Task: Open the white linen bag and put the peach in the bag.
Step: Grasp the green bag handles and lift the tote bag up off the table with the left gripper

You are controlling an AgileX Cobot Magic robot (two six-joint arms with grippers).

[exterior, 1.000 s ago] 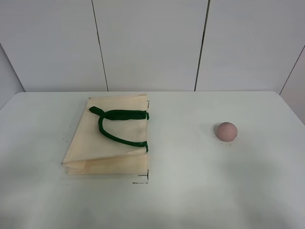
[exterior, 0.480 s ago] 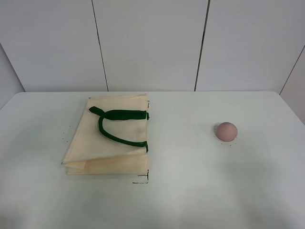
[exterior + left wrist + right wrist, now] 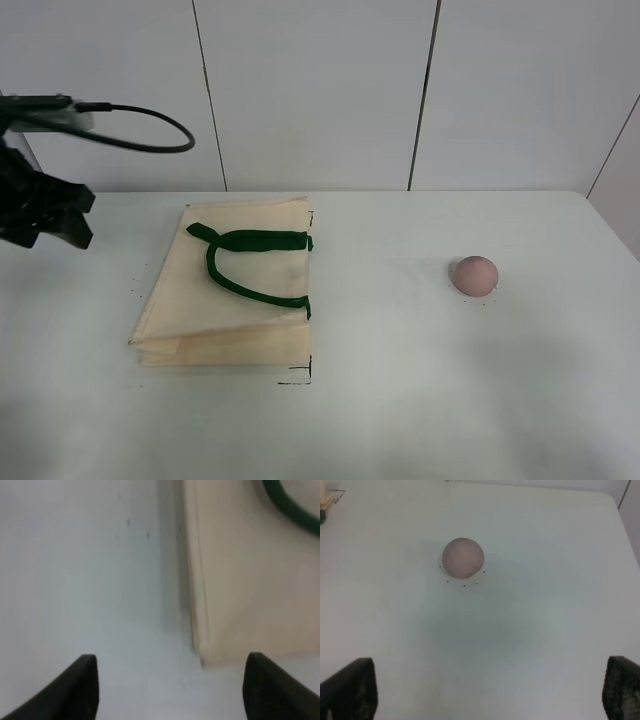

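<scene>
Left gripper (image 3: 172, 680), right gripper (image 3: 489, 685) both wide apart, empty; risk: left one nips both white linen bag (image 3: 240, 290) layers, peach (image 3: 474, 274) blocked.

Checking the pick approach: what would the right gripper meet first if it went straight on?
Probably bare table just short of the peach, though depth is unclear; nothing else lies between.

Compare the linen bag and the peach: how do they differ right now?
Shape: the white linen bag lies flat, a folded rectangle; the peach is a ball.
Colour: the bag is cream with dark green handles; the peach is dull pink.
Size, place: the bag covers far more table, left in the high view; the peach sits at right.
Shared: both rest on the white table, apart, ungripped.
</scene>
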